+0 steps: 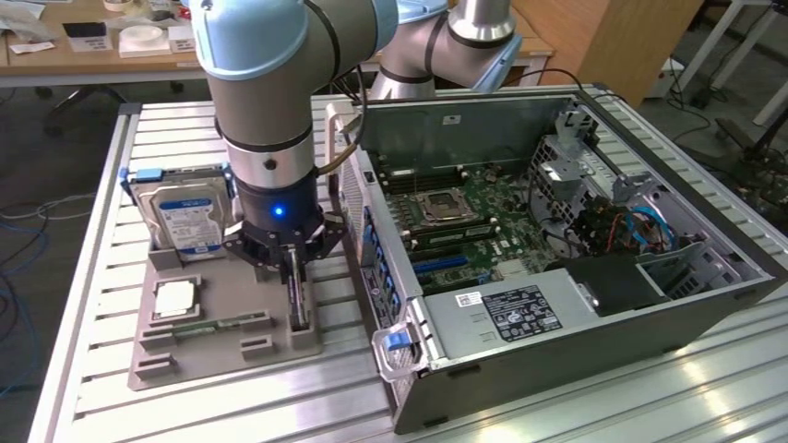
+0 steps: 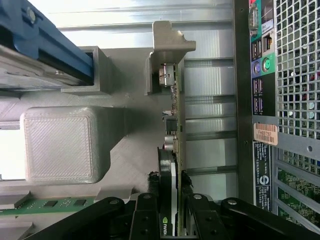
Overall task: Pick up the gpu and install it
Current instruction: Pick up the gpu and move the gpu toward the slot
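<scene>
The gpu [image 1: 297, 303] stands on its edge in a slot of the grey holder tray [image 1: 221, 355], just beside the rear of the open computer case [image 1: 555, 240]. My gripper [image 1: 291, 266] comes straight down on it, one finger on each face of the card. In the wrist view the gpu [image 2: 173, 155] runs as a thin green board with a black cooler and a silver end bracket. The gripper [image 2: 170, 212] is shut on it, with the black fingers [image 2: 146, 212] pressing against both sides. The card still sits in its slot.
On the tray are a silver hard drive [image 1: 185, 217] in a blue caddy, a processor [image 1: 175, 297] and a memory stick [image 1: 203, 328]. The case's motherboard [image 1: 456, 221] lies exposed. The case's rear panel [image 2: 260, 75] is close beside the card. Slatted aluminium table [image 1: 148, 129] all around.
</scene>
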`<state>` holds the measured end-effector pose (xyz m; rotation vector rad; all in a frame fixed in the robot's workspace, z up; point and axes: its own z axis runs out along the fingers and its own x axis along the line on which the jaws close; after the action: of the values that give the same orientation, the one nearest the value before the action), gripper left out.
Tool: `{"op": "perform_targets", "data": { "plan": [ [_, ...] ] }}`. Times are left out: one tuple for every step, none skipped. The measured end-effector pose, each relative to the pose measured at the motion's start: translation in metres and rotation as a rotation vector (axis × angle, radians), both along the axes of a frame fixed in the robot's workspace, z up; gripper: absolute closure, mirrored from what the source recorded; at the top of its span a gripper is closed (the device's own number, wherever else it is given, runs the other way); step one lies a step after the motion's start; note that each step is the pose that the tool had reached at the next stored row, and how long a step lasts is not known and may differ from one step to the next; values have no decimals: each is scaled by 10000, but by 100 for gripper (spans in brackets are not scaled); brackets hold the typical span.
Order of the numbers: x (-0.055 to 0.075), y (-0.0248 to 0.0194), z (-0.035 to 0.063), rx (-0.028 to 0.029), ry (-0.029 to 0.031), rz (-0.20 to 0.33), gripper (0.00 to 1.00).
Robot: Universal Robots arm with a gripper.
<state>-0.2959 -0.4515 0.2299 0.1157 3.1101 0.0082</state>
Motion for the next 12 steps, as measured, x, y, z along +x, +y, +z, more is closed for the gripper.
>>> {"op": "perform_targets", "data": {
  "plan": [
    [0, 0, 0, 0, 0, 1, 73],
    [0, 0, 0, 0, 0, 8, 73],
    [1, 0, 0, -1, 0, 52, 73],
    [2, 0, 0, -1, 0, 135, 73],
    [3, 0, -1, -1, -1, 228, 73],
    [4, 0, -1, 0, 0, 319, 73],
    [4, 0, -1, 1, 0, 367, 73],
    [4, 0, -1, 1, 0, 370, 73],
    [4, 0, -1, 0, 0, 370, 73],
    [4, 0, -1, 1, 0, 371, 73],
    [4, 0, -1, 1, 0, 371, 73],
    [4, 0, -1, 1, 0, 371, 73]
  ]
}}
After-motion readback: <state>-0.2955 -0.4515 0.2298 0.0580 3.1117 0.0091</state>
